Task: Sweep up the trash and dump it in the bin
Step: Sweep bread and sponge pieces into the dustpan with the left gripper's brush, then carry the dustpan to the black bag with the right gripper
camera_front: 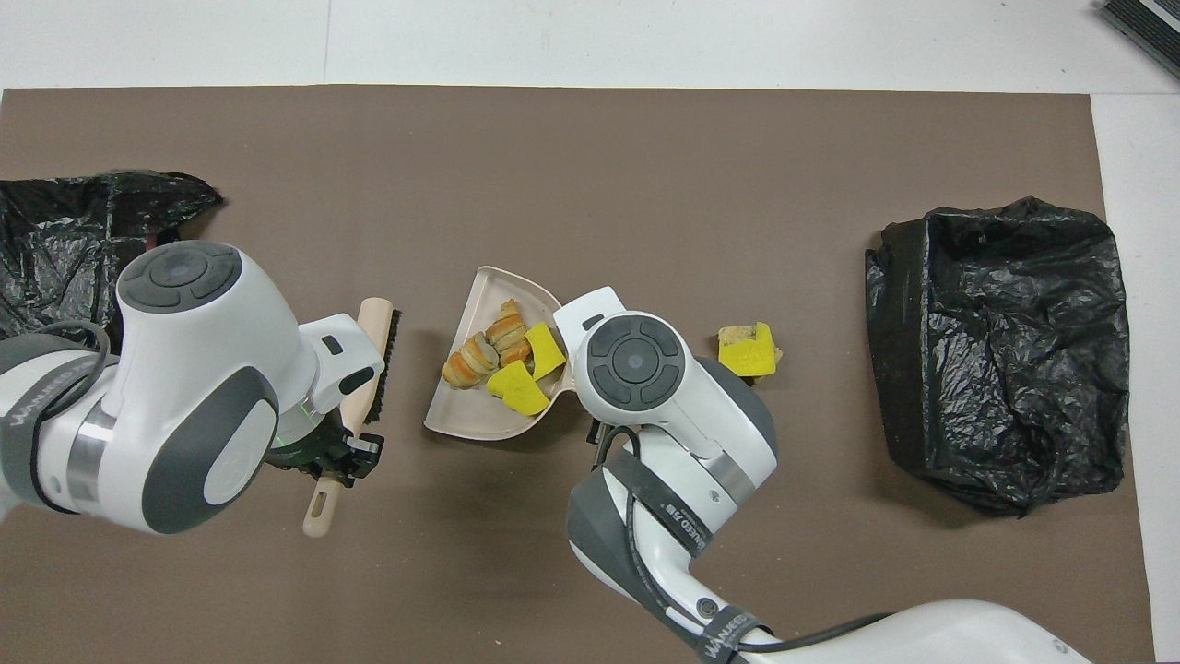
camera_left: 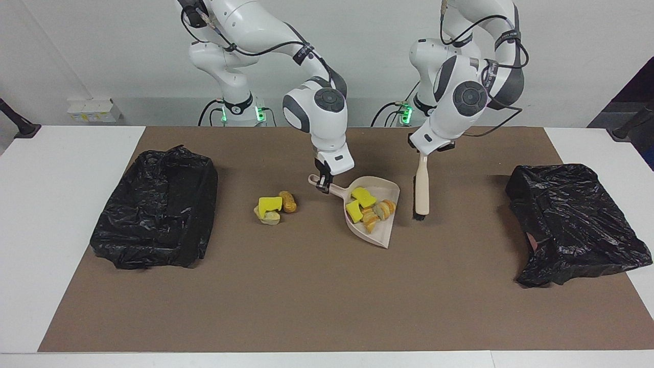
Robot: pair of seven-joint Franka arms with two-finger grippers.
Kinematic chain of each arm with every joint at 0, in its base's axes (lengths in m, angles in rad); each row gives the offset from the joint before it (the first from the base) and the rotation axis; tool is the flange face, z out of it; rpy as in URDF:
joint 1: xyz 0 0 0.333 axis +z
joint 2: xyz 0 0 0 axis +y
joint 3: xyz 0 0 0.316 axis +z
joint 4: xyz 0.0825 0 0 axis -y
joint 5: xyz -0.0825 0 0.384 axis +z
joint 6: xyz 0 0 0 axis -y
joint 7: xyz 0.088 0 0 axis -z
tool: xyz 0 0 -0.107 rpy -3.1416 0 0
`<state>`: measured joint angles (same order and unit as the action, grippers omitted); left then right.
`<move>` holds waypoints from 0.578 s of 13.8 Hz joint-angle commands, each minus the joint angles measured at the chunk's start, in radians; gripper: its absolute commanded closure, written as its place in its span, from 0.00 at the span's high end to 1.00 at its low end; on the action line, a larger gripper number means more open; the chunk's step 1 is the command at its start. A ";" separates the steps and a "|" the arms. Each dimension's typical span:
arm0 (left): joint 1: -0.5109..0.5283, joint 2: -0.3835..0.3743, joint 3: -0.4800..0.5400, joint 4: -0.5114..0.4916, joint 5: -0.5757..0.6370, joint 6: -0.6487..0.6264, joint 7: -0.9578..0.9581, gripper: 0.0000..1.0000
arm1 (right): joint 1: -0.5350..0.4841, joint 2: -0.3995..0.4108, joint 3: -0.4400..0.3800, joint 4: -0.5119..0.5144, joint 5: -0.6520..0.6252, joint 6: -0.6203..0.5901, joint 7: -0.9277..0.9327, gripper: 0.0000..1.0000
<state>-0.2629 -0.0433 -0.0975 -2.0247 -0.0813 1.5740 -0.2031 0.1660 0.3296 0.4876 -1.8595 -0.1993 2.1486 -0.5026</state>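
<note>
Dustpan (camera_left: pixel 375 217) half loaded; right tool (camera_left: pixel 323 185) clamped on its handle, left tool (camera_left: pixel 422 152) clamped on brush (camera_left: pixel 421 191). Three scraps (camera_left: pixel 274 207) remain on desk (camera_left: pixel 306 296). Set the brush down and lift the pan away to dump its load.

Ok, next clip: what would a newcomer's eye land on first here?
Probably the beige plastic dustpan mid-table, loaded with bright yellow sponge chunks and golden-brown bread pieces, its handle held by the right gripper. Beside it the left gripper holds a beige brush clear of the pan. A small leftover heap lies toward the right arm's end.
</note>
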 commanded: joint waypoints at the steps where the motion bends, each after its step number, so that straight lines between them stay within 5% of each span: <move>1: -0.057 -0.084 -0.002 -0.073 -0.012 0.003 -0.200 0.00 | -0.055 -0.041 -0.003 0.002 0.009 -0.004 -0.085 0.00; 5: -0.212 -0.180 -0.004 -0.247 -0.061 0.237 -0.435 0.00 | -0.071 -0.138 -0.085 0.026 0.061 -0.103 -0.215 0.00; 8: -0.373 -0.174 -0.004 -0.310 -0.081 0.332 -0.568 0.00 | -0.069 -0.214 -0.217 0.033 0.139 -0.171 -0.380 0.00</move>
<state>-0.5509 -0.1722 -0.1171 -2.2548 -0.1483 1.8299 -0.7002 0.1014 0.1745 0.3355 -1.8216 -0.1180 2.0222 -0.7741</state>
